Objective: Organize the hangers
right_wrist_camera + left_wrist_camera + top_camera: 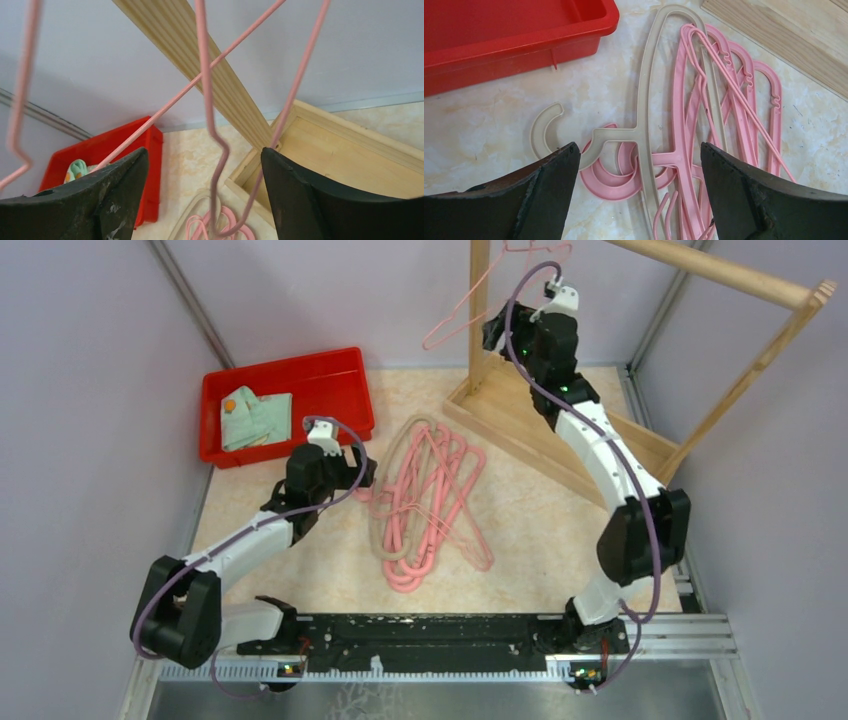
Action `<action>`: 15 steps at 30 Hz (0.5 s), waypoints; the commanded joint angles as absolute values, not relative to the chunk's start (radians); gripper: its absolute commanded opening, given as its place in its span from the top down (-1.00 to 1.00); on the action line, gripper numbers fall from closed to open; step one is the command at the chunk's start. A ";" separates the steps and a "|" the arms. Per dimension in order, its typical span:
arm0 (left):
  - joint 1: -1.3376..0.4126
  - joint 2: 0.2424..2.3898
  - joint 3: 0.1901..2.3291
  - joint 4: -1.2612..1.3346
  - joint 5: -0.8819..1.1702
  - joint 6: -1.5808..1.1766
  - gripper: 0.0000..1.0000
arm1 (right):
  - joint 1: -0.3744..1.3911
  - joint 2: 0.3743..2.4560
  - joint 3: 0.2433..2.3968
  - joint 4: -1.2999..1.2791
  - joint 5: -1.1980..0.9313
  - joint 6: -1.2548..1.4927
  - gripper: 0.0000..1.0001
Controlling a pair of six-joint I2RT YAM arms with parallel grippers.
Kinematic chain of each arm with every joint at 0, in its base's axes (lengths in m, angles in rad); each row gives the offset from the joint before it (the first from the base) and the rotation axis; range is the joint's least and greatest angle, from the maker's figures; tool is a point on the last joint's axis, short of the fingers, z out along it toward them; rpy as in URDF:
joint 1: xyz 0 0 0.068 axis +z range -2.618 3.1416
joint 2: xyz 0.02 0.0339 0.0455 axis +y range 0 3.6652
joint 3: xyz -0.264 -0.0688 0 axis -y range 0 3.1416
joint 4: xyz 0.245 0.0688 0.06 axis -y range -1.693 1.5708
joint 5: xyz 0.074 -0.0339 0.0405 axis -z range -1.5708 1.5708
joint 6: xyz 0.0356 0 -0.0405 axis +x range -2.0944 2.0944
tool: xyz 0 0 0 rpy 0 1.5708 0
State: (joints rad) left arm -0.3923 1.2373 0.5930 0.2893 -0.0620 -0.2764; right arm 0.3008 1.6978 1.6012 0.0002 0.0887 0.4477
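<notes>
Found flat on table [540, 540], just L of rack [480, 340] base: tangled pile of hangers [430, 500], mostly pink. Beige hanger [624, 136] lying on top, hook pointing away from rack. Red bin [330, 390] farther L of rack, cloth inside.

L jaws: wide open, low over pile edge on side far from rack, straddling beige neck and hook. No contact visible.

R jaws: also spread apart, raised beside rack upright near its top. Thin pink hanger [204, 75] dangling in front of and between them, wire not pinched in wrist view. Prob. carried by rack rail, hook top being cut off by frame edge.

Risks (judgement only):
- Thin hanger prob. hanging from rack rail already. A bump from R arm could mean a drop onto rack base or pile.
- Wire close to both fingers, so a poss. snag on pulling away, dragging hanger off.
- Pile interlocked. Lifting beige one likely to haul pink ones along, then shed them en route to rack.
- Beige hanger flush on table, so closing too high means a slip and too low a scrape on table.
</notes>
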 commanded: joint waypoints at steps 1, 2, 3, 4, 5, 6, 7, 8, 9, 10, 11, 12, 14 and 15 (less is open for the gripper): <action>-0.393 1.207 0.606 0.283 -0.074 -0.278 -0.89 | 0.310 1.510 1.530 0.068 0.108 0.426 -0.66; -0.392 1.206 0.605 0.281 -0.075 -0.276 -0.89 | 0.312 1.488 1.510 0.067 0.106 0.422 -0.68; -0.392 1.205 0.603 0.281 -0.077 -0.277 -0.89 | 0.314 1.468 1.490 0.063 0.106 0.418 -0.68; -0.392 1.203 0.603 0.280 -0.078 -0.277 -0.89 | 0.316 1.447 1.475 0.058 0.110 0.410 -0.69; -0.392 1.202 0.603 0.277 -0.079 -0.277 -0.89 | 0.316 1.427 1.459 0.055 0.111 0.403 -0.69; -0.391 1.200 0.603 0.274 -0.081 -0.279 -0.89 | 0.316 1.409 1.445 0.048 0.113 0.397 -0.70; -0.393 1.197 0.603 0.271 -0.083 -0.278 -0.90 | 0.316 1.389 1.431 0.039 0.114 0.391 -0.71; -0.391 1.192 0.601 0.269 -0.085 -0.276 -0.91 | 0.316 1.364 1.420 0.031 0.110 0.383 -0.71; -0.391 1.190 0.599 0.269 -0.086 -0.276 -0.91 | 0.317 1.345 1.405 0.022 0.106 0.375 -0.71; -0.392 1.186 0.596 0.271 -0.089 -0.275 -0.92 | 0.317 1.324 1.388 0.010 0.104 0.368 -0.71; -0.392 1.184 0.592 0.273 -0.093 -0.274 -0.93 | 0.319 1.303 1.368 0.000 0.104 0.364 -0.71; -0.391 1.183 0.590 0.274 -0.097 -0.273 -0.94 | 0.322 1.277 1.346 -0.009 0.105 0.360 -0.71; -0.391 1.186 0.589 0.275 -0.101 -0.268 -0.94 | 0.324 1.225 1.293 -0.025 0.112 0.352 -0.71; -0.392 1.189 0.589 0.273 -0.101 -0.267 -0.94 | 0.325 1.197 1.270 -0.034 0.111 0.349 -0.71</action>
State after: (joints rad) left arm -0.3923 1.2060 0.5922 0.2745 -0.0837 -0.2760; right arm 0.3080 1.3071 1.3281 -0.0139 0.1043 0.3843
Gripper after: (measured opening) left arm 0.969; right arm 0.855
